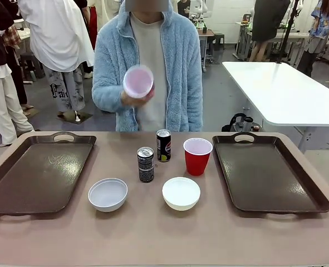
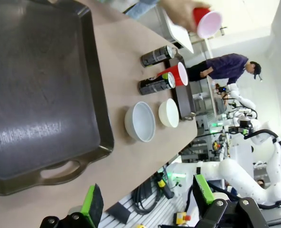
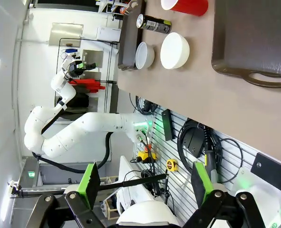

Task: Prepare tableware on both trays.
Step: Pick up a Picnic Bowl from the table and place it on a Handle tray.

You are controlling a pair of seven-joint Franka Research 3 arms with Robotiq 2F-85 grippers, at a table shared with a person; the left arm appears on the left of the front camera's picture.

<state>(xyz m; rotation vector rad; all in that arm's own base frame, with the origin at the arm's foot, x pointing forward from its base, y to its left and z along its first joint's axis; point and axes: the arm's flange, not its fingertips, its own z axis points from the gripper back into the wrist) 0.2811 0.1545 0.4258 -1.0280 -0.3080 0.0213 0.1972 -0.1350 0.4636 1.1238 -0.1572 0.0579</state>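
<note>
Two dark-brown trays lie on the table, the left tray [image 1: 36,172] [image 2: 35,85] and the right tray [image 1: 267,169] [image 3: 254,38], both bare. Between them stand two dark cans [image 1: 146,164] [image 1: 163,145], a red cup [image 1: 197,156] and two white bowls [image 1: 108,194] [image 1: 181,193]. The person holds a second red cup [image 1: 138,82] [image 2: 206,21] in a hand at chest height, its white inside facing me. My left gripper [image 2: 147,202] is open off the table's near edge by the left tray. My right gripper [image 3: 147,183] is open beyond the near edge by the right tray.
The person in a light-blue fleece stands at the far side of the table. A white table [image 1: 281,89] stands behind on the right. Other people move in the background. Cables and a slotted panel [image 3: 188,137] hang below the table edge.
</note>
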